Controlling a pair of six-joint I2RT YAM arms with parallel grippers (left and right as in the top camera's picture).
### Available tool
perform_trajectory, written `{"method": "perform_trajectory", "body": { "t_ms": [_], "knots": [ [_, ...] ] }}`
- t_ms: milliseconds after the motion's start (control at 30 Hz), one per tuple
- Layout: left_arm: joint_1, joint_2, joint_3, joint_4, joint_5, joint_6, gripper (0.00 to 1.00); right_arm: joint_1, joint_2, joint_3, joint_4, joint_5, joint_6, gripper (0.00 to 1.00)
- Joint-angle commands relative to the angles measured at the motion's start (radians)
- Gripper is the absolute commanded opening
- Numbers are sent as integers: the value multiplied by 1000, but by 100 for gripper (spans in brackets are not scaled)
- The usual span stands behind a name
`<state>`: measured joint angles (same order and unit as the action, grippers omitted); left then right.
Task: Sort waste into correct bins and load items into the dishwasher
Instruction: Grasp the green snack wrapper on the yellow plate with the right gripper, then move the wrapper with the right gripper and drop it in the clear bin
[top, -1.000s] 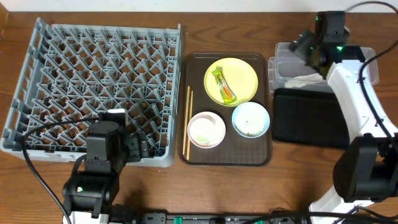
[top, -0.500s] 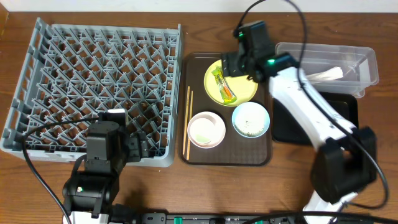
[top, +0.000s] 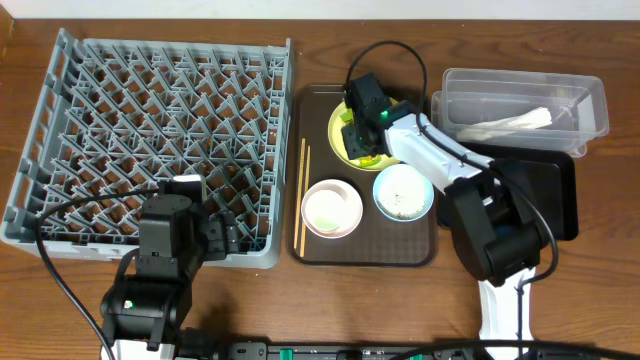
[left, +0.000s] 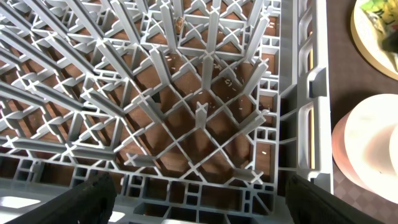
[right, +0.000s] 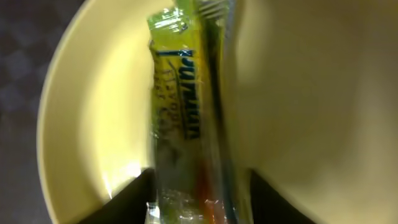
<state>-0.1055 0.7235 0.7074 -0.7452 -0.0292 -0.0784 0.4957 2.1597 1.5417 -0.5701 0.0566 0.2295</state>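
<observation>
Two grippers, left spread, right closing. Left gripper (left: 200, 190) over rack's (top: 150, 110) near corner. 2 bowls: pinkish-white bowl (top: 331, 208), light blue bowl (top: 403, 192). Beyond, right gripper (right: 196, 196) straddles 1 wrapper (right: 177, 124) on 1 yellow plate (right: 87, 124). Farthest: 1 paper strip (top: 510, 123) in clear tub (top: 520, 75).

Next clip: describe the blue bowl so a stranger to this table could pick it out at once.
Find the big grey dish rack; right of it lies a dark brown serving tray. The light blue bowl sits on the tray's right side, on the robot's side of the yellow plate. Unlike the pinkish-white bowl to its left, it is blue-rimmed, with white speckled scraps inside.
</observation>
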Motion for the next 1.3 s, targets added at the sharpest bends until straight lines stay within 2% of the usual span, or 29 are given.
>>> {"method": "perform_trajectory", "body": {
  "t_ms": [0,100,133,267,400,500,733,833,1000,1067,1133,1200,1233,1267],
  "knots": [
    [6,-6,25,-3,-5,-5,90,6,4,0,2,26,21,27],
    [6,-6,25,-3,-5,-5,90,0,-14,3,-2,25,21,6],
    [6,-6,25,-3,-5,-5,90,-5,-30,4,-2,25,21,2],
    [6,-6,25,-3,-5,-5,90,-40,-121,10,3,26,32,1],
    [6,-6,25,-3,-5,-5,90,-103,-240,11,5,94,117,1],
    [6,-6,25,-3,-5,-5,90,-166,-317,10,-39,183,253,1],
    [6,-6,25,-3,-5,-5,90,-329,-365,8,-255,345,730,1],
    [6,-6,25,-3,-5,-5,90,-381,-348,6,-291,347,834,1],
    [6,-6,25,-3,-5,-5,90,-430,-316,6,-282,346,903,2],
    [6,-6,25,-3,-5,-5,90,-441,-314,6,-272,342,903,11],
    [6,-6,25,-3,-5,-5,90,-447,-314,6,-264,342,900,32],
    [6,-6,25,-3,-5,-5,90,-449,-314,6,-240,332,895,83],
    [6,-6,25,-3,-4,-5,90,-449,-314,6,-231,328,875,97],
    [6,-6,25,-3,-5,-5,90,-449,-314,6,-220,328,840,99]
  ]
}}
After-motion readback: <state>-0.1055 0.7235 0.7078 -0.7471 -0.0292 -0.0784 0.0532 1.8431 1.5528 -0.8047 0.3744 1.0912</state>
